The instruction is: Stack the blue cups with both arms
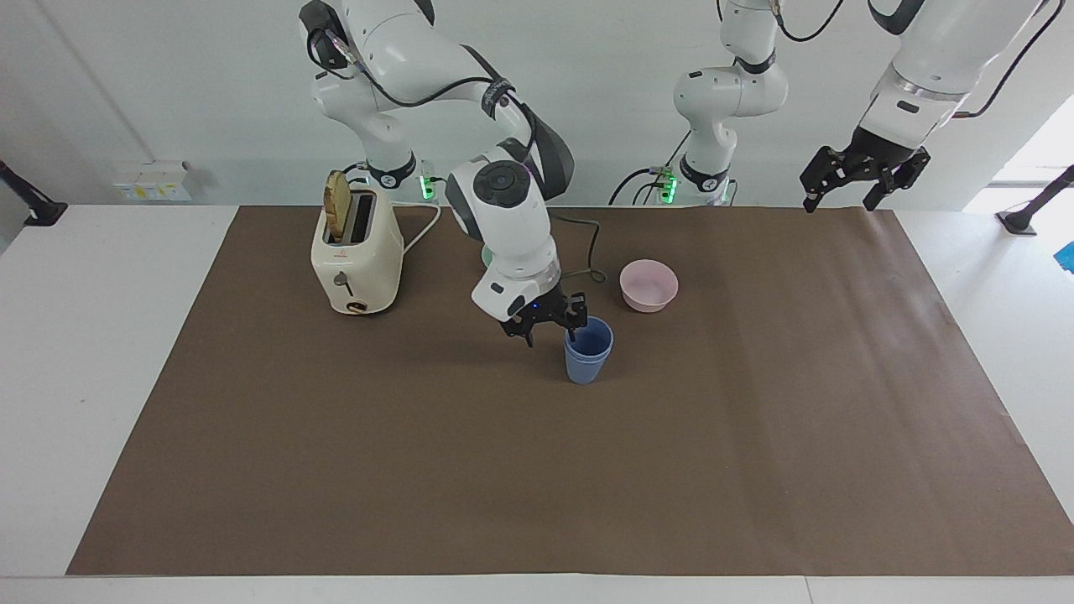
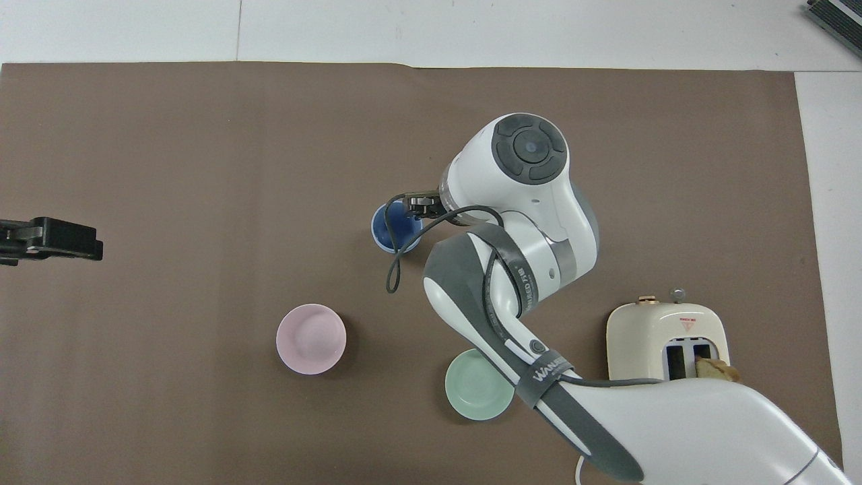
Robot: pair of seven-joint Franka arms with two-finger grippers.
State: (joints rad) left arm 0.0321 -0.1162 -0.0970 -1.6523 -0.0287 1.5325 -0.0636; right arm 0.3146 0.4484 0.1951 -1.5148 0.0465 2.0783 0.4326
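Blue cups (image 1: 588, 352) are sitting nested as one upright stack mid-mat, farther from the robots than the pink bowl (image 1: 649, 284). Right gripper (image 1: 550, 329) is hanging just beside the rim with fingers spread, gripping nothing. Left gripper (image 1: 864, 179) is waiting up high over the mat's edge, fingers spread too.

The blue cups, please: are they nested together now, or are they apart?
Nested. The blue cups stand upright as one stack on the brown mat, one rim just above the other, and the right pincer is open beside them.
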